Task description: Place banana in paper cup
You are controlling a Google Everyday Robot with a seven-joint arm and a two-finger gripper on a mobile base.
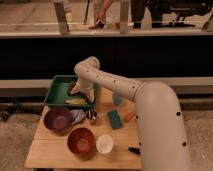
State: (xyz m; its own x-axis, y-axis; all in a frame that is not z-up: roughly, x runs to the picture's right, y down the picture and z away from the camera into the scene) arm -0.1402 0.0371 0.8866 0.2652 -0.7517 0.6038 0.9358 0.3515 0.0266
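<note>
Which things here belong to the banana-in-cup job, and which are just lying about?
Job: banana in the green tray; white paper cup; gripper, low over the tray.
Lying about: purple bowl; red bowl; green sponge; orange stick; blue cup.
</note>
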